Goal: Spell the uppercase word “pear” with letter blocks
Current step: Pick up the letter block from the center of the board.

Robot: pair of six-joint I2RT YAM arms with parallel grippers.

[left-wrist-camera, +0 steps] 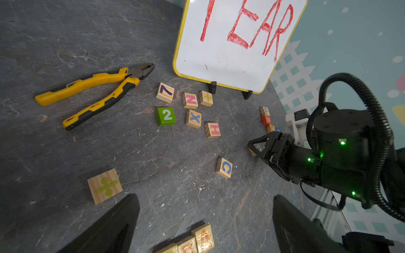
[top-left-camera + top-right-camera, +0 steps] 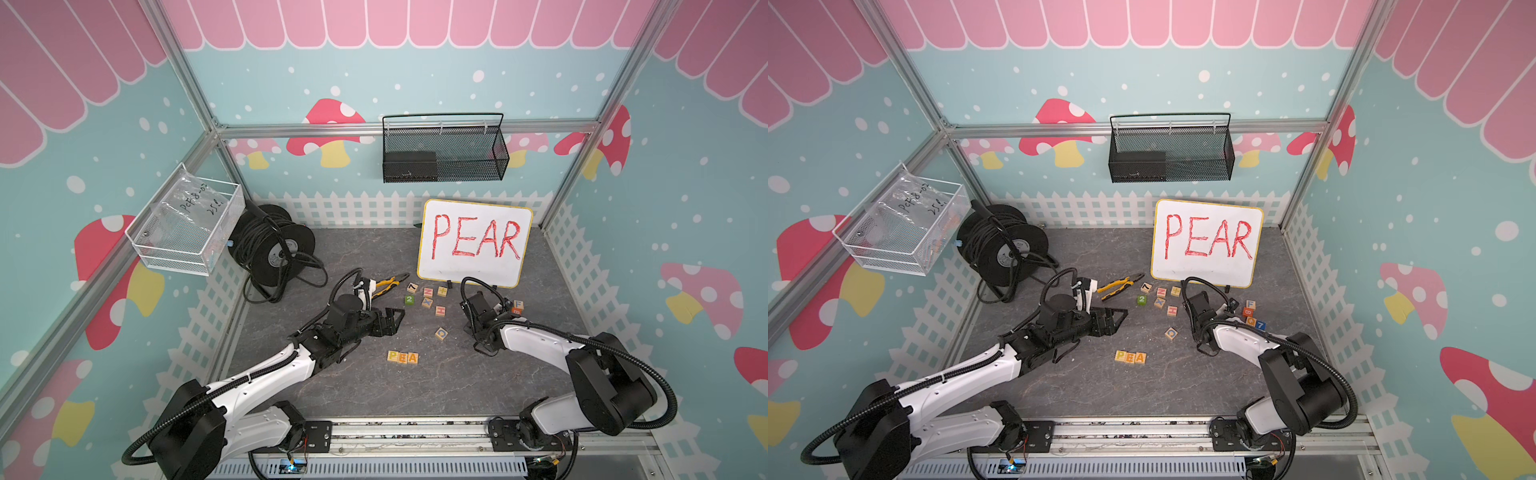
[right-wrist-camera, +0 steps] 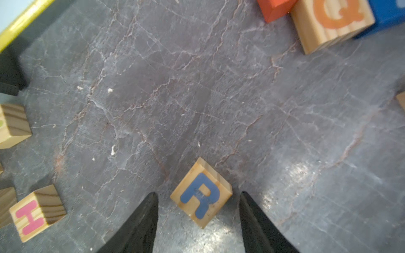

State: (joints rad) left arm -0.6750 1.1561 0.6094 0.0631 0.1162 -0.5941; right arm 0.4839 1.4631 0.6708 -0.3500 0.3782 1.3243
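front rail (image 2: 415, 434) | grey marbled tabletop (image 2: 436, 390) | letter blocks (image 2: 402, 357) mid-table | mushroom-print walls (image 2: 374, 83)

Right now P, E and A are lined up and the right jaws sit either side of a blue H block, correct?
No: the right wrist view shows a blue R block between the jaws of the right gripper. P, E and A are lined up.
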